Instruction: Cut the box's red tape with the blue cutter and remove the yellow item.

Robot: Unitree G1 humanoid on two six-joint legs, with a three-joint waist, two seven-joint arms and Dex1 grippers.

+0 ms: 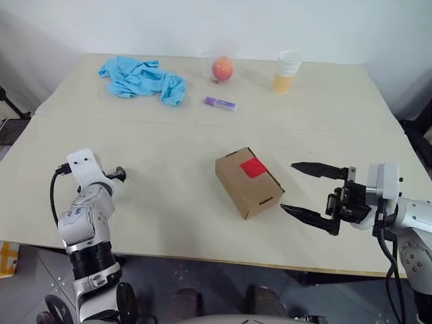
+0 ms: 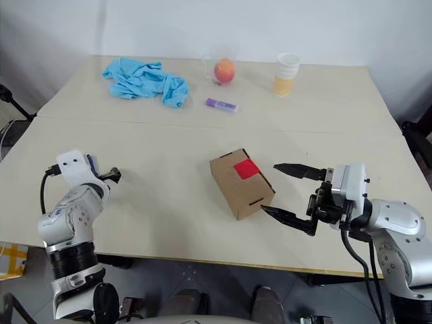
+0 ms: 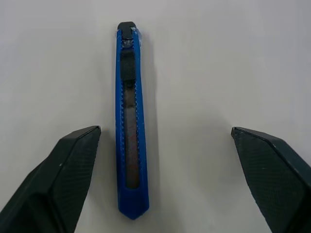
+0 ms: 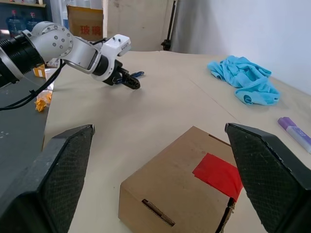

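My left gripper (image 3: pixel 165 179) is spread wide over the table (image 1: pixel 169 202) at my left side. In the left wrist view the blue cutter (image 3: pixel 130 121) lies flat on the table between the two fingers (image 3: pixel 63 174), nearer one of them, and touches neither. Its long axis runs along the direction the gripper points, the black slider end away from me.

My right gripper (image 1: pixel 307 190) is also spread wide and holds nothing. It hangs at my right side, fingers pointing left toward the box (image 1: pixel 248 182), just beside its right end and not touching it.

The box sits closed near the middle of the near half of the table, turned at an angle to the table edge. The red tape (image 1: pixel 254 167) is a square patch on its top face, toward the far right corner. A slot cut-out shows on the near side wall. The yellow item is inside or hidden; I cannot see it.

At the far side of the table: a crumpled light-blue cloth (image 1: pixel 143 79) at the left, an orange-red ball (image 1: pixel 222 68) near the centre, a purple marker (image 1: pixel 221 103) lying just in front of the ball, and a stack of paper cups (image 1: pixel 287 71) at the right. All stand well apart from the box.
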